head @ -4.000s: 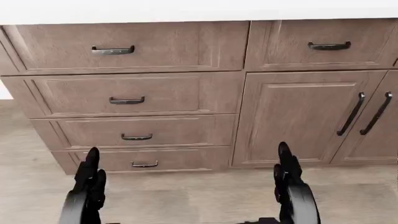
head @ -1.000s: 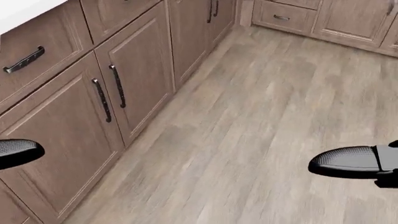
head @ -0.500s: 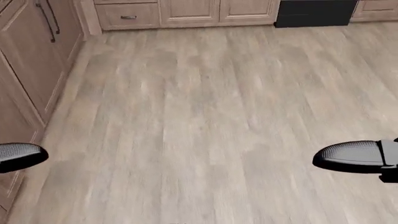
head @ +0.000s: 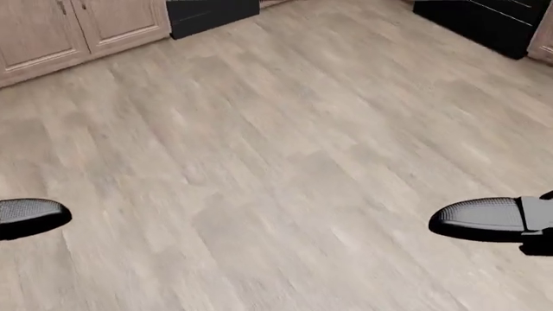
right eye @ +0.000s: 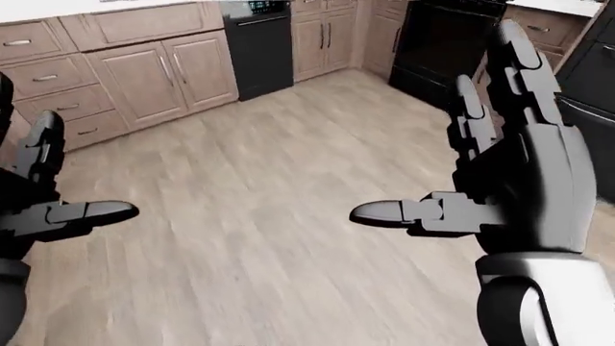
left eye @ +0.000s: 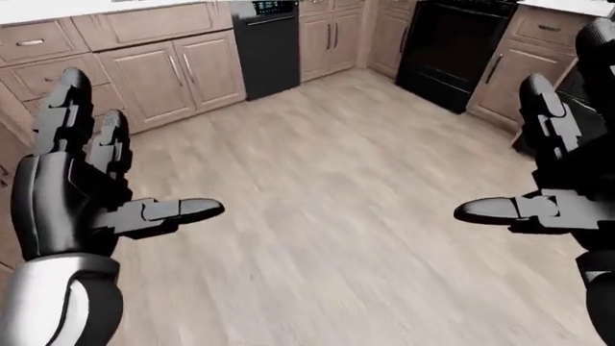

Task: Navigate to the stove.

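While nothing needs gripping on this walk, the left hand and right hand hang empty, fingers spread. Beyond the fingertips lies wood floor, then what looks like the stove, up-right.

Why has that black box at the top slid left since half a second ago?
No, it only looks so. The black appliance and the cabinets shifted left together, so the camera turned.

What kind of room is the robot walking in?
It looks like a kitchen. Wooden cabinets with drawers line the walls under a pale countertop, a tall black appliance sits built in between them, another black one, maybe the stove, stands further right, and the floor is pale wood planks.
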Robot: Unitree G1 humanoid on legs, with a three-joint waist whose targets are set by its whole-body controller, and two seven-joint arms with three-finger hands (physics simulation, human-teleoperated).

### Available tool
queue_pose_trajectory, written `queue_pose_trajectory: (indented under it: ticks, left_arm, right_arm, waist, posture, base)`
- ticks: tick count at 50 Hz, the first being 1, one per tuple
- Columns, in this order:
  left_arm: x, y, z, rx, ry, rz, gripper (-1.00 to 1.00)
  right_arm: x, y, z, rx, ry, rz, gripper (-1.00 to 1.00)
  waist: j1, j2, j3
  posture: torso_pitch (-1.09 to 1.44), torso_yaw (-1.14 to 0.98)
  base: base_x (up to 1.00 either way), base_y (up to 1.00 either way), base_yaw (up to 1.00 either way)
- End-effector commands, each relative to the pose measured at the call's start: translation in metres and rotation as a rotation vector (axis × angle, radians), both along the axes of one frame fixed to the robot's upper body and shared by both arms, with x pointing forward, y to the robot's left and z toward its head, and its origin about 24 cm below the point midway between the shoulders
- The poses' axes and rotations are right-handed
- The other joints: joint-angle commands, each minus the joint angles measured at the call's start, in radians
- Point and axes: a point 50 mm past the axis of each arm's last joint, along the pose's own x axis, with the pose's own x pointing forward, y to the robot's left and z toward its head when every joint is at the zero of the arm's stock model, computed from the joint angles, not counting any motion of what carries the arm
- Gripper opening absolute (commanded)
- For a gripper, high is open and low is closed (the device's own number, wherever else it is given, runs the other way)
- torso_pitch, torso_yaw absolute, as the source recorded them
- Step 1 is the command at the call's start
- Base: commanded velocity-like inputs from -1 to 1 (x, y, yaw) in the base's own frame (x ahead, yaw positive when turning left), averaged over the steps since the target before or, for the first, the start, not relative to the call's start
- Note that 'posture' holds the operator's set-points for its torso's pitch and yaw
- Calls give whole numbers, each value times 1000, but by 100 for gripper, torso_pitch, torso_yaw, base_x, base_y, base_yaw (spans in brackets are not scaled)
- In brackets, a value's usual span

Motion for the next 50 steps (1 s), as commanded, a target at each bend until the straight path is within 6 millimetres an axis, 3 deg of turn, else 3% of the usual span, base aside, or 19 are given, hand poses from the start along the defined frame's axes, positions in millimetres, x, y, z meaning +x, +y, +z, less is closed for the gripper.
queue_pose_trajectory:
  ticks: [1,3,4,5,7,10,16,17,18,19,21,23,29,33,37,38,41,46,50]
  left_arm:
    - [-3,0,8,12,-58,12,100]
    - [-3,0,7,13,-58,11,100]
    - [-4,0,7,15,-58,11,100]
    - [-4,0,6,15,-57,10,100]
    - [-4,0,6,15,-56,11,100]
    - [-4,0,5,15,-56,11,100]
    - [-3,-1,4,20,-54,8,100]
    - [-3,-1,4,19,-54,8,100]
    - [-3,0,5,18,-54,11,100]
    - [-3,-1,5,17,-53,10,100]
    - [-3,-1,5,18,-52,8,100]
    - [-3,-2,5,18,-50,6,100]
    - [-2,-3,4,24,-45,3,100]
    - [-2,-2,4,25,-43,4,100]
    - [-2,-2,3,26,-42,4,100]
    - [-2,-2,3,27,-42,5,100]
    - [-2,-2,3,31,-41,7,100]
    - [-2,-2,2,30,-38,10,100]
    - [-3,-2,2,32,-38,11,100]
  right_arm:
    - [-3,-1,8,-1,-55,-5,100]
    - [-3,-2,7,-1,-55,-6,100]
    - [-4,-2,7,-1,-56,-5,100]
    - [-4,-2,7,-1,-56,-5,100]
    - [-4,-2,7,0,-55,-6,100]
    - [-4,-3,6,2,-54,-10,100]
    - [-2,-4,3,9,-45,-43,100]
    - [-1,-4,2,8,-43,-44,100]
    - [-1,-4,3,7,-41,-40,100]
    - [-1,-3,3,6,-40,-39,100]
    - [-1,-4,3,4,-39,-48,100]
    - [2,-5,-1,-46,-10,-90,100]
    - [4,0,-2,-9,9,-56,100]
    - [4,0,-2,1,5,-51,100]
    - [3,-1,-3,17,3,-45,100]
    - [1,-1,2,21,-10,-40,100]
    - [1,-2,0,18,-2,-49,100]
    - [1,-2,-3,23,8,-48,100]
    - [2,-3,-4,19,6,-54,100]
  waist:
    - [6,-1,-10]
    - [9,45,-16]
    - [22,88,-34]
    - [29,50,-19]
    - [22,53,-26]
    - [25,28,-39]
    - [38,-54,-37]
    - [51,-88,-43]
    - [31,-74,-44]
    - [33,-90,-59]
    - [38,-93,-25]
    - [41,-97,-24]
    - [43,-60,-12]
    - [26,-20,-25]
    - [27,-38,-31]
    - [27,-36,-52]
    - [31,-33,-19]
    - [32,-37,-26]
    - [30,-22,-30]
  posture:
    - [0,0]
    - [0,0]
    - [0,0]
    - [0,0]
    - [0,0]
    - [0,0]
    - [0,0]
    - [0,0]
    - [0,0]
    - [0,0]
    - [0,0]
    - [0,0]
    - [0,0]
    - [0,0]
    - [0,0]
    - [0,0]
    - [0,0]
    - [0,0]
    - [0,0]
  base:
    - [0,0,-96]
    - [0,0,-96]
    - [0,0,-96]
    - [0,0,-96]
    - [0,0,-96]
    - [0,0,-90]
    - [0,0,-77]
    - [0,-43,0]
    - [0,-35,0]
    - [0,-23,0]
    - [0,-4,0]
    - [0,0,0]
    - [0,0,0]
    - [0,0,0]
    - [0,0,0]
    - [10,0,0]
    - [16,0,0]
    - [16,0,0]
    - [16,0,0]
